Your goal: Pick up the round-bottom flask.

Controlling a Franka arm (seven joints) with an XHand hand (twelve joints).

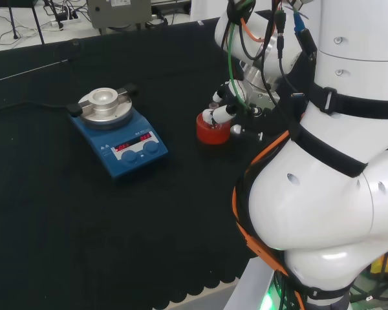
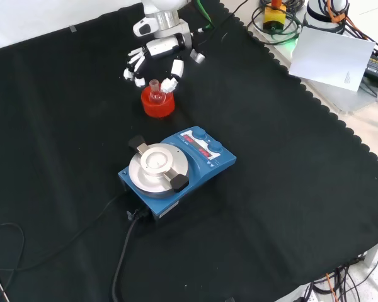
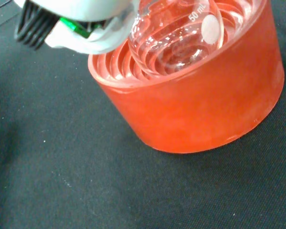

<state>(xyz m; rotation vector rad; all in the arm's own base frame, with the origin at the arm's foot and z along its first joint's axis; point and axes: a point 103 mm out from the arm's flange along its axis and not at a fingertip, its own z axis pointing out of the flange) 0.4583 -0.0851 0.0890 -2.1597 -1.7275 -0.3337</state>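
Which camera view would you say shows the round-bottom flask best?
The wrist view: the round-bottom flask sits close, its clear bulb seated in the red ribbed stand. The front view shows it small, neck up, between the hand's fingers. The head view mostly shows the stand.

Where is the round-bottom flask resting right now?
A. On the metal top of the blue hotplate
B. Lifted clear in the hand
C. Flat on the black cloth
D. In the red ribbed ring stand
D: the flask sits with its bulb in the red ring stand, apart from the blue hotplate, with the hand around its neck.
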